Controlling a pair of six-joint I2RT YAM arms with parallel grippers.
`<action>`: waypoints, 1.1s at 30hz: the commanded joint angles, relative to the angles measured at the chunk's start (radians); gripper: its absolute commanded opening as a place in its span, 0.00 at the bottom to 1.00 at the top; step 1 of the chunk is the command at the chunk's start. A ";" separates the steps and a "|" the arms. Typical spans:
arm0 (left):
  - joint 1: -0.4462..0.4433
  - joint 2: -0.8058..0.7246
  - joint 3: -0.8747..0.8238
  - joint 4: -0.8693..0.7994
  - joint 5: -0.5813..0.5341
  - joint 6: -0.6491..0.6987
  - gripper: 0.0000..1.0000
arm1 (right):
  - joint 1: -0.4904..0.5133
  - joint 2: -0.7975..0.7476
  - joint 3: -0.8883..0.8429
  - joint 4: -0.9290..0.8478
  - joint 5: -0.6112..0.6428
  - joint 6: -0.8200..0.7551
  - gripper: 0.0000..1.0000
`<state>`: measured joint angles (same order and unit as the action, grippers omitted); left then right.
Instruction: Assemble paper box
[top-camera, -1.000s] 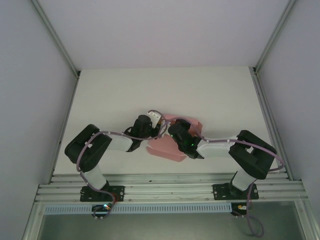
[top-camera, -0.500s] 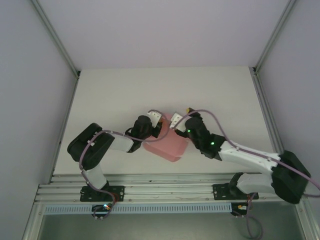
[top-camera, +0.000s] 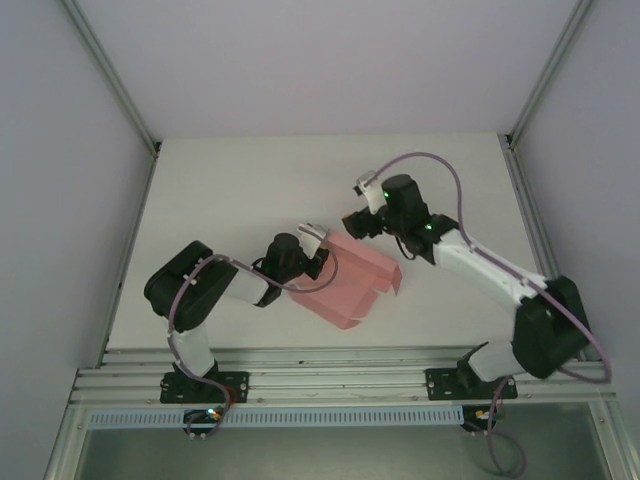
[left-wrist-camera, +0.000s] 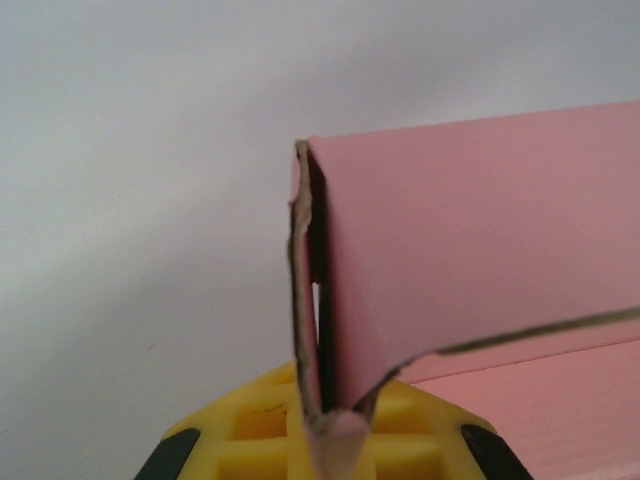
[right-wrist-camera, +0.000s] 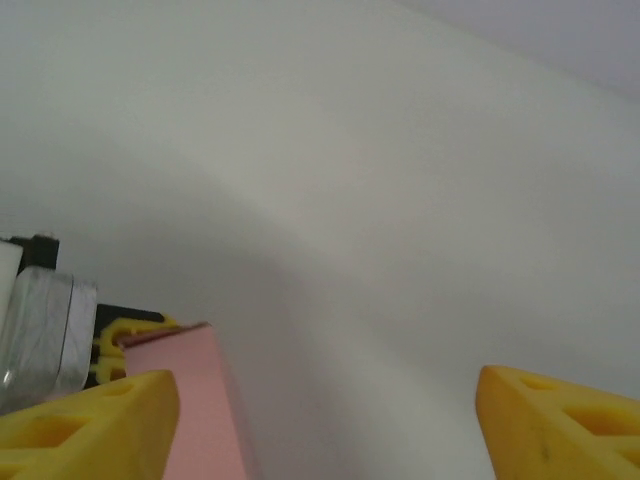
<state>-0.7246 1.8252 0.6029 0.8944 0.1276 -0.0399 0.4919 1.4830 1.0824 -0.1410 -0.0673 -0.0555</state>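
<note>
The pink paper box (top-camera: 352, 282) lies partly folded near the middle of the table, with a raised wall along its far side. My left gripper (top-camera: 312, 258) is shut on the box's left corner; the left wrist view shows the doubled pink card (left-wrist-camera: 330, 330) pinched between the yellow fingers (left-wrist-camera: 250, 440). My right gripper (top-camera: 356, 222) stands open just beyond the box's far edge, holding nothing. Its yellow fingertips (right-wrist-camera: 90, 415) are wide apart in the right wrist view, and a pink corner of the box (right-wrist-camera: 195, 400) lies beside the left one.
The white table (top-camera: 250, 190) is fenced by aluminium rails (top-camera: 340, 375) at the near edge and grey walls at the sides. The left arm's silver wrist part (right-wrist-camera: 40, 330) appears at the left of the right wrist view.
My right gripper let go of the box, opened, and swung away to the far side of it. The left gripper stayed shut on the box's corner; the box shifted slightly.
</note>
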 joint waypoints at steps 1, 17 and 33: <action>0.006 0.021 0.010 0.004 -0.007 0.017 0.00 | -0.010 0.114 0.079 -0.149 -0.135 0.071 0.71; -0.014 0.029 0.047 -0.065 -0.072 0.059 0.00 | -0.002 0.328 0.114 -0.184 -0.243 0.104 0.57; -0.016 0.064 0.142 -0.079 -0.126 0.073 0.23 | -0.005 0.325 0.039 -0.159 -0.261 0.144 0.52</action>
<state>-0.7277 1.8664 0.7166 0.7933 0.0036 -0.0017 0.4808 1.7645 1.1648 -0.1997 -0.3634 0.0860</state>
